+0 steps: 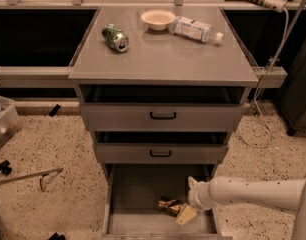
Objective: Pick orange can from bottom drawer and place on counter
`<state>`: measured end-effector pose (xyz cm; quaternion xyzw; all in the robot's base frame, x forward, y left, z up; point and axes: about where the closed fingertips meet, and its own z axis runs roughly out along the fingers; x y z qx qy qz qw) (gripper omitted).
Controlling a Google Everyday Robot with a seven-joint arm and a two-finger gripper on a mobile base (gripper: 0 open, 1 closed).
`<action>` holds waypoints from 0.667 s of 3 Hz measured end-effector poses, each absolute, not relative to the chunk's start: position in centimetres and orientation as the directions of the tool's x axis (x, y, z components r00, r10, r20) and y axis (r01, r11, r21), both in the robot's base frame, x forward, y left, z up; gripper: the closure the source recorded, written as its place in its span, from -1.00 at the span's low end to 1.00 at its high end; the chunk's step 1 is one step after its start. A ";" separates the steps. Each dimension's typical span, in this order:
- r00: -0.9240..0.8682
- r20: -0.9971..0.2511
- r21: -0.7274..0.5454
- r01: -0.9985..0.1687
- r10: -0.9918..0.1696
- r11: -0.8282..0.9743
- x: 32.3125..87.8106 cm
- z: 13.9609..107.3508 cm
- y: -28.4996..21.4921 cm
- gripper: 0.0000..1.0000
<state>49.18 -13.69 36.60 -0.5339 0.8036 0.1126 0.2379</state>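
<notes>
The orange can (168, 205), small, shiny and dented, lies on its side on the grey floor of the open bottom drawer (135, 194), right of centre. My white arm reaches in from the right. My gripper (185, 213) hangs inside the drawer with its pale fingertips just right of the can, close to it or touching it. The counter (163, 59) is the wide grey slab on top of the drawer unit.
On the counter lie a green can (116, 37), a cream bowl (158, 19) and a plastic bottle (195, 29). Two shallower drawers with black handles (162, 116) stand partly open above the bottom one. A plastic bin (3, 124) and loose tools lie on the speckled floor at left.
</notes>
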 end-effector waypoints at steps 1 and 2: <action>-0.339 -0.529 -0.033 -0.908 -0.778 0.418 49.1 31.9 -11.8 -1.00; -0.339 -0.529 -0.033 -0.908 -0.778 0.418 49.1 31.9 -11.8 -1.00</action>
